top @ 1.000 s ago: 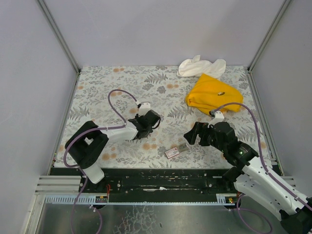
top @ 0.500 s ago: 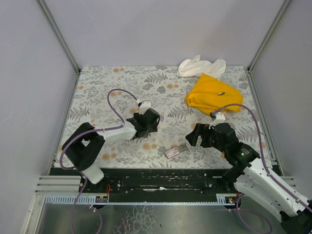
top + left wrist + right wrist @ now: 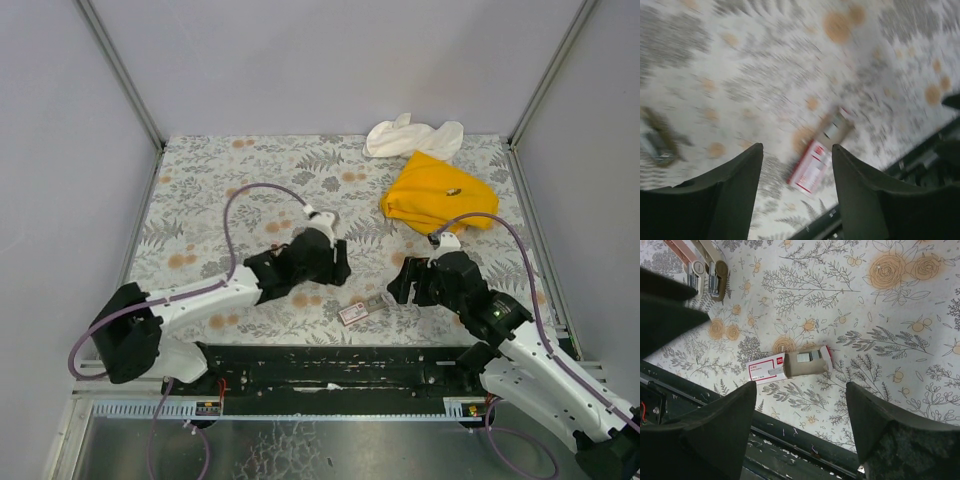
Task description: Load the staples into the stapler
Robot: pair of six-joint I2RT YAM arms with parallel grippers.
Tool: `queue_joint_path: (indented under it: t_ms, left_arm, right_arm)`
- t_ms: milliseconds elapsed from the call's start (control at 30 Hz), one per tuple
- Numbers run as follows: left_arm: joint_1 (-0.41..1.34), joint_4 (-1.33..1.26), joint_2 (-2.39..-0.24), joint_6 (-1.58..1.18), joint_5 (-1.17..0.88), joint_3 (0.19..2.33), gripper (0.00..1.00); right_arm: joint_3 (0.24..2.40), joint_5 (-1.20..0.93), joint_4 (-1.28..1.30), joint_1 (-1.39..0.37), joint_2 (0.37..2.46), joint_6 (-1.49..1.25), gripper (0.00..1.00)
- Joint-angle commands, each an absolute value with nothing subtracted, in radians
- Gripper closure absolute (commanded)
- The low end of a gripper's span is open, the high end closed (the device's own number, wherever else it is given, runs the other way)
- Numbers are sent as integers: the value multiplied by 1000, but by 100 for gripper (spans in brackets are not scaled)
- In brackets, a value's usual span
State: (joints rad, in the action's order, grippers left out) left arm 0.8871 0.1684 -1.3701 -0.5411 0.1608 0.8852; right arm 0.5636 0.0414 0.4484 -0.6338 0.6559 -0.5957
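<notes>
The staples (image 3: 358, 310) are a small pink box with a white label and a tan inner tray slid out. It lies flat on the floral table near the front edge. My left gripper (image 3: 337, 268) hovers just up-left of it, open and empty, and the box (image 3: 812, 167) shows blurred on the table between its fingers (image 3: 735, 190). My right gripper (image 3: 399, 285) stands open just right of the box (image 3: 790, 366), also empty. What look like two staplers (image 3: 704, 271), one pink and one tan with metal ends, lie at the top left of the right wrist view; the left arm hides them from above.
A yellow cloth (image 3: 435, 195) and a white cloth (image 3: 410, 135) lie at the back right. A black rail (image 3: 330, 365) runs along the table's front edge, just below the box. Grey walls close in the left, right and back sides.
The left arm has swung right and forward toward the pink box, and its jaws have opened. The right gripper has narrowed a little and barely moved.
</notes>
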Motion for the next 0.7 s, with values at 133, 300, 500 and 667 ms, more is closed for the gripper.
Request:
queue_joint_path:
  t_ms: [133, 300, 500, 667]
  left_arm:
    - [1083, 48, -1568, -462, 68, 985, 57]
    - [1098, 61, -1676, -437, 85, 1058, 64]
    - [1099, 77, -1758, -435, 91, 1106, 69]
    - [1103, 103, -1805, -443, 116, 1133, 74]
  right_arm:
    - [552, 3, 411, -630, 655, -609, 28]
    - [539, 7, 420, -630, 636, -612, 30]
    - [510, 14, 410, -630, 612, -629, 33]
    - [497, 24, 402, -630, 601, -646, 35]
